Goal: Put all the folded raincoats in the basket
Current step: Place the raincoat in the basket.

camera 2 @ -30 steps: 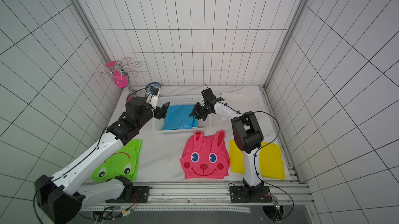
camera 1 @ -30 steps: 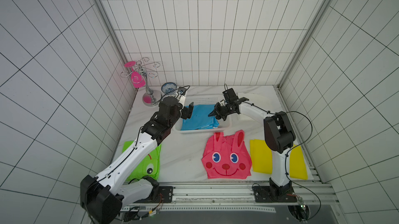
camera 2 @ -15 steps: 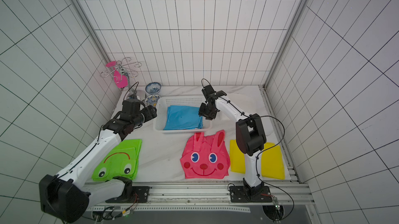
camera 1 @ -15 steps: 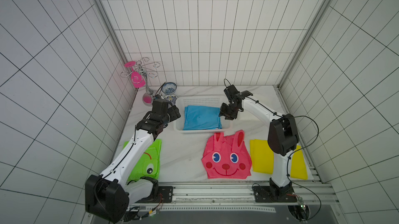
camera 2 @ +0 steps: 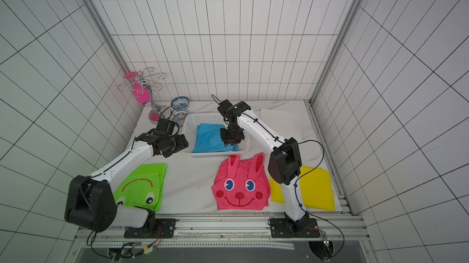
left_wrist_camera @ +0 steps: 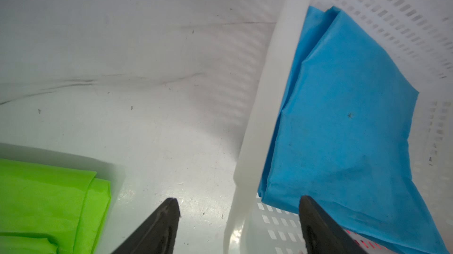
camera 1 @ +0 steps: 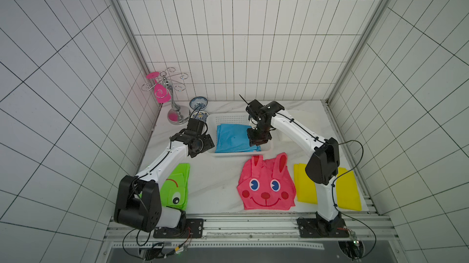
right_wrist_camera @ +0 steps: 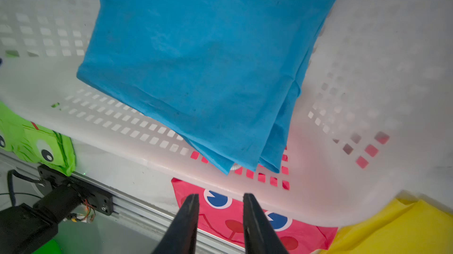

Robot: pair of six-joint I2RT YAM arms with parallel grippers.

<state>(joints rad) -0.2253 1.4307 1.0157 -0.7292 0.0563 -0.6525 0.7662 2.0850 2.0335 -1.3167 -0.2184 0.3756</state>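
The folded blue raincoat (camera 1: 232, 140) (camera 2: 208, 140) lies flat inside the white perforated basket (camera 1: 228, 154) (camera 2: 215, 154), and nothing holds it. My left gripper (camera 1: 206, 143) (camera 2: 182, 145) hangs open over the basket's left rim (left_wrist_camera: 259, 108). In the left wrist view its jaws (left_wrist_camera: 239, 201) straddle that rim, one fingertip over the raincoat (left_wrist_camera: 343, 118). My right gripper (camera 1: 257, 142) (camera 2: 231, 143) hovers over the raincoat's right side. Its fingers (right_wrist_camera: 220, 196) stand a little apart with nothing between them, above the raincoat (right_wrist_camera: 208, 56) and the basket's front rim (right_wrist_camera: 318, 203).
In front of the basket lie a pink rabbit raincoat (camera 1: 266, 185), a green frog one (camera 1: 177, 185) under my left arm and a yellow one (camera 1: 347, 188) under my right arm. Two patterned bowls (camera 1: 198, 102) and a metal rack (camera 1: 175, 104) stand at the back left.
Both grippers have come away from the raincoat's edges. The left one drew back to the basket's left rim. The right one rose from the raincoat's right edge and moved a little toward the basket's front.
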